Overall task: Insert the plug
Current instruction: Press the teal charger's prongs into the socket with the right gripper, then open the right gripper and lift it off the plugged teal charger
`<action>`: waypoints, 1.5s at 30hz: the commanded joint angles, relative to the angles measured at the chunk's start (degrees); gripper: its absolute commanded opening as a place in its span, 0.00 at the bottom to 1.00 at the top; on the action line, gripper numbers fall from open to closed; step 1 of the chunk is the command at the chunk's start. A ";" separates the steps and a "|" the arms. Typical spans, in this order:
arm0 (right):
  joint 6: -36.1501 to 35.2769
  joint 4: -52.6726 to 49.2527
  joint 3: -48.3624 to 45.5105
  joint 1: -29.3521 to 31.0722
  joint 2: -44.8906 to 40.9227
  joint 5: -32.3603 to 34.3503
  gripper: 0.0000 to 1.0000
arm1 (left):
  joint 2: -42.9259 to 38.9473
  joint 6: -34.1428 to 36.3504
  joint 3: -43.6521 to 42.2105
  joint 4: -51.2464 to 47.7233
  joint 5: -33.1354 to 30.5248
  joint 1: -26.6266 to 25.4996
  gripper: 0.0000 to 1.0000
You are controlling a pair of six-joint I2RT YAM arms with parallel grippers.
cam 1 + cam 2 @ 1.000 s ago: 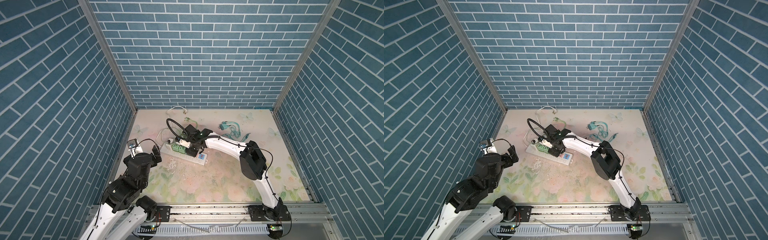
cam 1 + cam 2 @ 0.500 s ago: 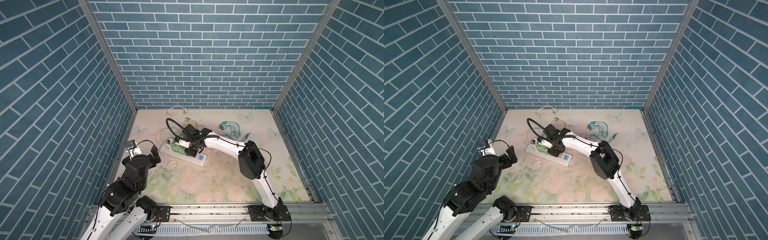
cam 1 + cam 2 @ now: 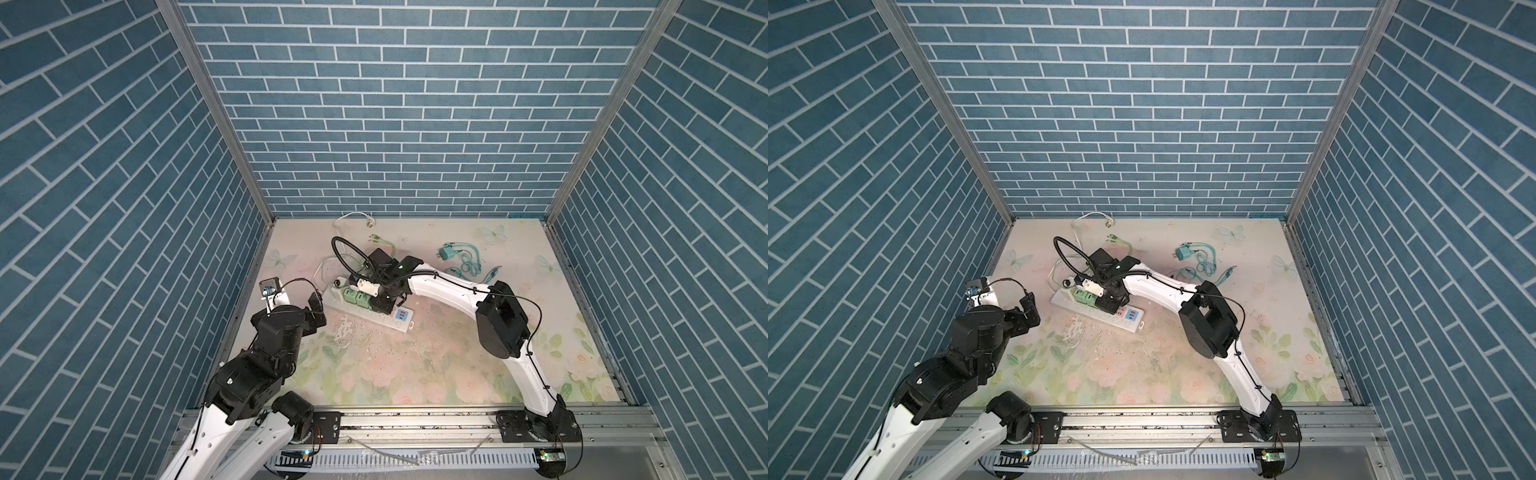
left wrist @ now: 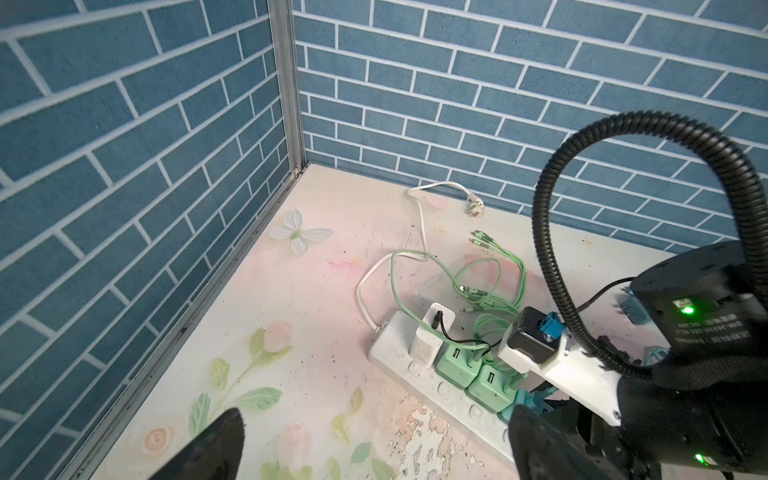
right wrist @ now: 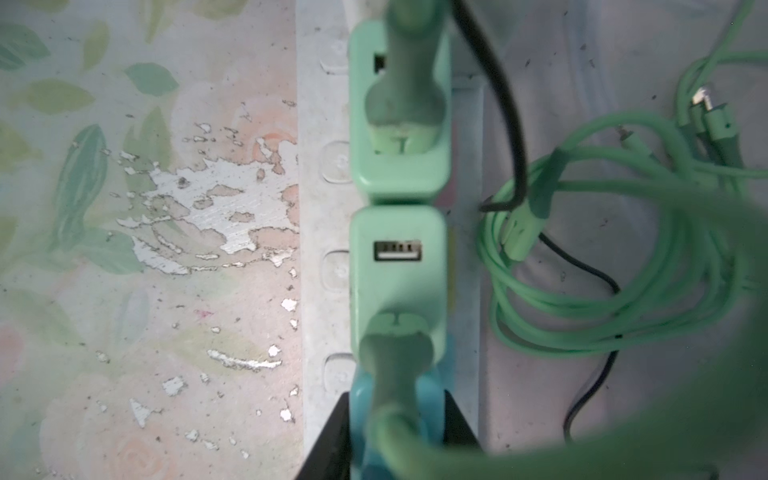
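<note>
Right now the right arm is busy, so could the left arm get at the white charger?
Probably yes: left gripper is open, and the white charger stands at the power strip's unobstructed end.

The left arm (image 3: pixel 276 332) has sunk slightly, carrying the left end effector (image 3: pixel 318 311) a touch to the right.

The white plastic power strip (image 3: pixel 1069 306) lies left of centre on the floral-printed tabletop (image 3: pixel 415 365), running from far left to near right. On it, from its far-left end, stand a white block charger (image 4: pixel 430 338), two mint-green cube chargers (image 4: pixel 457 365), then the teal plastic plug (image 4: pixel 523 405). Coiled green cables (image 5: pixel 573 347) lie just behind the strip. A teal charger with its cable (image 3: pixel 448 252) lies well apart, far right.
</note>
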 commanded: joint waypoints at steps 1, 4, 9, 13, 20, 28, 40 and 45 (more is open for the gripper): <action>-1.28 -5.22 0.44 0.22 2.89 -2.38 0.38 | 1.29 -0.39 -0.34 -1.71 0.86 0.26 1.00; -1.67 -6.12 0.93 -0.18 1.68 -2.34 0.40 | 1.99 -1.41 -0.01 -2.61 1.90 0.33 1.00; -2.32 -6.07 0.71 -1.46 -1.28 -4.76 0.41 | 1.71 -1.91 0.20 -2.50 2.92 0.34 1.00; -2.64 -7.29 0.50 -3.19 -3.37 -6.80 0.42 | 2.33 -1.76 0.38 -2.03 3.86 0.31 1.00; -4.25 -12.32 0.48 -6.79 -6.47 -16.20 0.42 | 4.41 -1.41 1.60 -1.53 4.36 0.25 1.00; -4.01 -13.01 -3.47 -5.92 -8.06 -18.63 0.42 | 5.50 -1.32 1.63 0.28 5.19 0.30 0.99; -4.24 -12.20 -17.01 -7.54 -13.79 -29.91 0.38 | 12.48 -0.69 5.17 2.39 10.62 0.28 1.00; -2.58 -8.94 -23.36 -8.42 -18.01 -28.40 0.37 | 13.56 -0.75 5.40 3.39 12.37 0.24 1.00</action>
